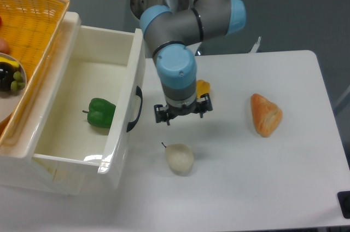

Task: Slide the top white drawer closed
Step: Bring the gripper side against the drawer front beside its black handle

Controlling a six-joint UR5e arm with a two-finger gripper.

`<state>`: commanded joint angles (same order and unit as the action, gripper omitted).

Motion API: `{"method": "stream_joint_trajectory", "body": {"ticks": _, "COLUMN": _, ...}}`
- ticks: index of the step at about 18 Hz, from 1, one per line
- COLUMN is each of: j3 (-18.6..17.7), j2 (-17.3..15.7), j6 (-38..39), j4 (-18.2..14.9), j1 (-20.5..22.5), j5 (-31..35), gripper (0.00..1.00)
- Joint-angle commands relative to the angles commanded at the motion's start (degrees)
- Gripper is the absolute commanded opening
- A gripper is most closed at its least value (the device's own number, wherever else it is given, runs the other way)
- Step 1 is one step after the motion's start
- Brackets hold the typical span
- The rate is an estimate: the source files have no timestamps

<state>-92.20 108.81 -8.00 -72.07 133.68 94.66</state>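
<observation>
The top white drawer point(71, 133) stands pulled open at the left, a deep glossy white box with a tall front panel point(127, 106) and a curved black handle point(135, 109). A green bell pepper point(100, 112) lies inside it. My gripper point(182, 116) hangs over the table just right of the drawer's front panel, pointing down, a short gap from the handle. Its black fingers look spread and hold nothing.
A yellow wicker basket point(33, 18) sits on top of the cabinet at the upper left, with fruit in it. A pale pear point(179, 158) lies on the table below the gripper. An orange bread piece point(266, 114) lies to the right. A yellow object point(203, 86) shows behind the gripper.
</observation>
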Motion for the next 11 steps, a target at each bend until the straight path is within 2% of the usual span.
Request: {"method": "stream_joint_trajectory", "body": {"ticks": 11, "j3": 0.0, "j2": -0.18, "j6": 0.26, "j4": -0.09, "j1": -1.41, "j5": -0.09, "gripper": 1.0}}
